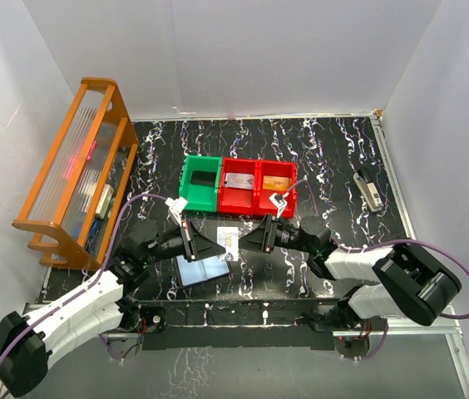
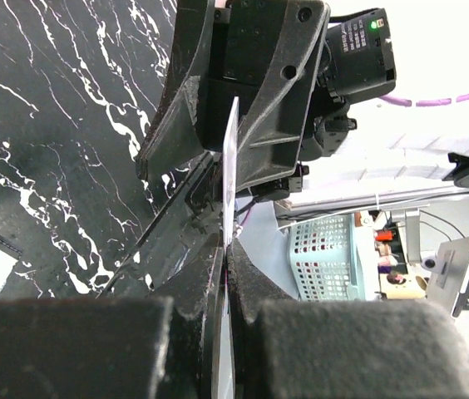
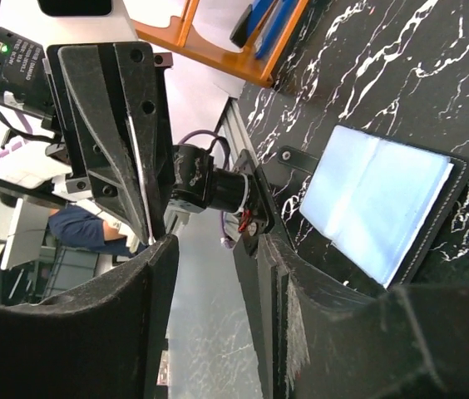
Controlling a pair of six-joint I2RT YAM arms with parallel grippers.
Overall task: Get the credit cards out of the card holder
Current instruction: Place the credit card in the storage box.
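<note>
Black, white-veined table (image 1: 334, 158) with two arms reaching in from its near edge and meeting over the middle.

Left gripper (image 1: 220, 247): jaws pressed together on the near-left end of a white card (image 1: 228, 238), which is held off the table. The left wrist view shows this card edge-on, running from between the left fingers (image 2: 255, 283) up into the gripper opposite.

Right gripper (image 1: 244, 240): jaws apart, one on each side of the card's other end. The right wrist view shows a clear gap between the right fingers (image 3: 164, 274). Whether either of them touches the card cannot be told.

Card holder (image 1: 201, 269): lies open and flat on the table, near the front edge, just below the left gripper, with its two light-blue inner panels facing up inside a dark border. No card shows on the panels.

Three bins stand side by side beyond the grippers. The green bin (image 1: 189, 195), on the left, holds a black card (image 1: 204, 179). The middle red bin (image 1: 237, 202) holds a grey card (image 1: 239, 183). The right red bin (image 1: 274, 199) holds an orange card (image 1: 278, 181).

A wooden rack (image 1: 51, 223) stands along the left edge of the table. A small grey object (image 1: 370, 191), too small to identify, lies far right.
</note>
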